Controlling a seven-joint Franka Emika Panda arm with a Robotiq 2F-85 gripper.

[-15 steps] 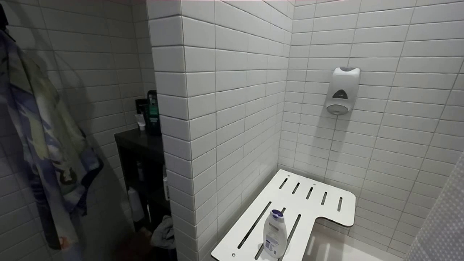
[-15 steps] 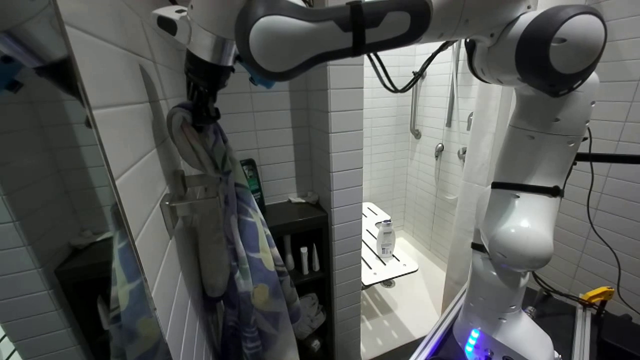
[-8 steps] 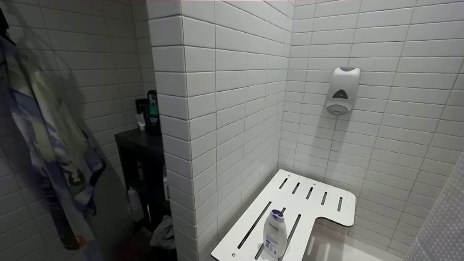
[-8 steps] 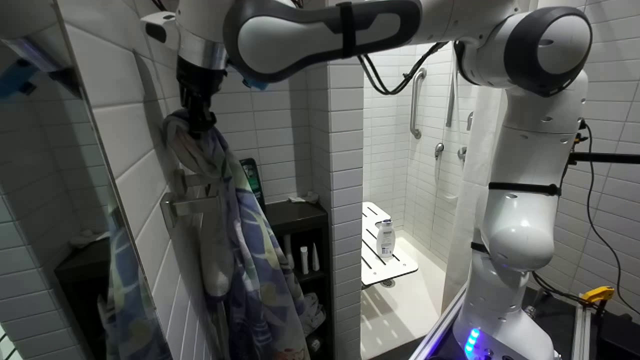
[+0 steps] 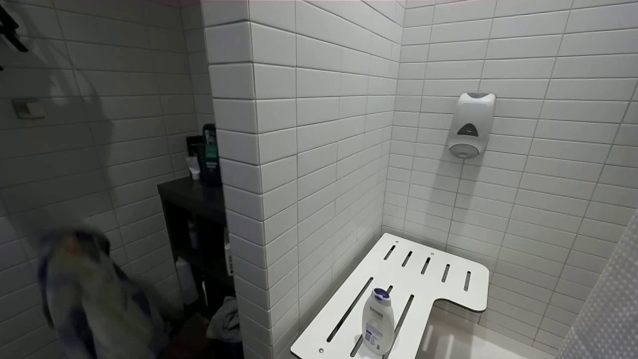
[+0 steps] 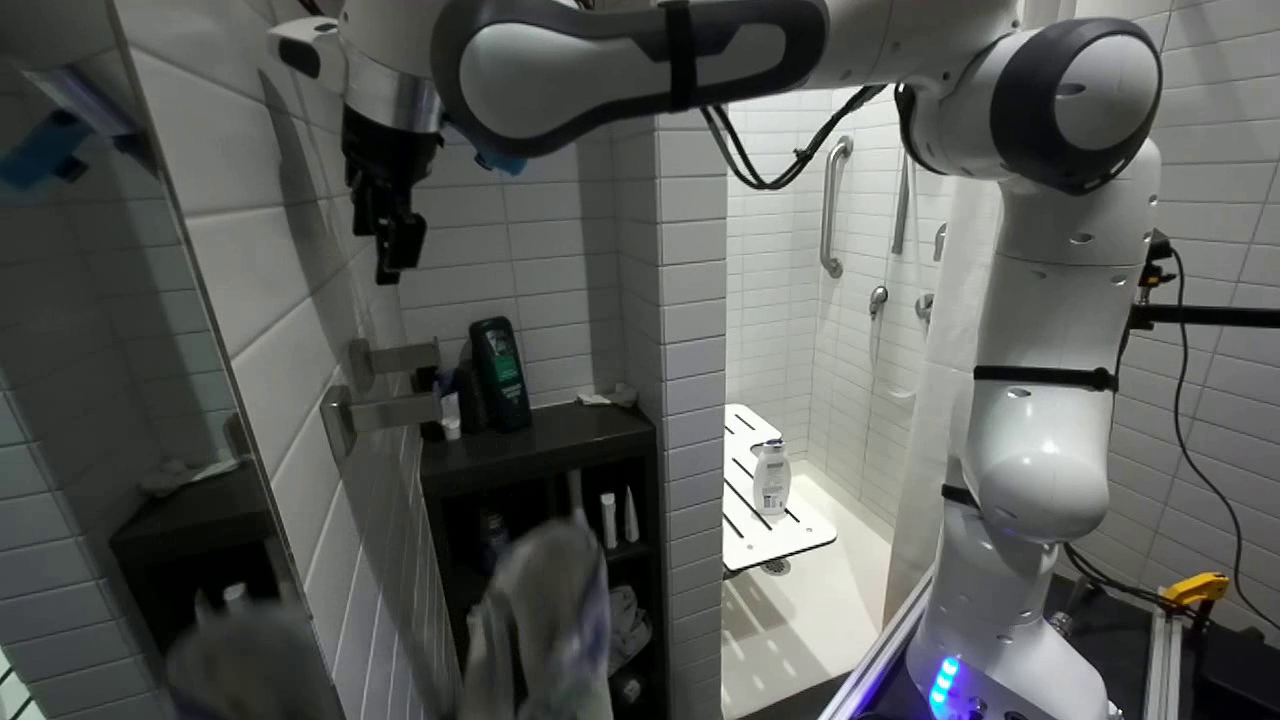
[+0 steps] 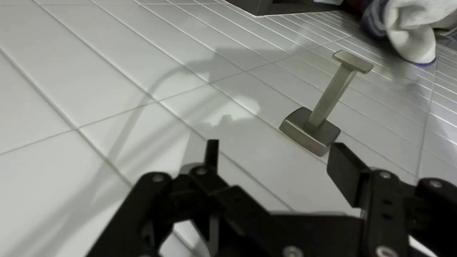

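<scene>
Towel (image 6: 555,610), smeared by blur, shows low in both exterior views, well below the jaws and apart from them; nothing visible bears its weight, so it is probably dropping. From left to right in an exterior view, a mirror (image 6: 130,330) fills the left edge. At upper left of the frame, the jaws hang near the tiled wall (image 6: 235,250); the wrist view shows them spread wide, with nothing between. Beneath, at mid-left, metal hooks (image 6: 390,412) jut from that wall with no towel on them. Further right and lower, the towel passes in front of a black shelf unit (image 6: 570,425), on which a dark bottle (image 6: 500,375) stands. Right of centre, a white bottle (image 6: 772,482) stands upright on the slotted bench (image 6: 765,543); the robot's arm (image 6: 1040,480) rises at the right.

Judging by the spread jaws and the loose towel, the step in hand is a release. Any further handling would call for locating where the towel settles, then lowering the open jaws, clear of the hooks, onto a raised fold. Which fold would suit, the blur hides.
</scene>
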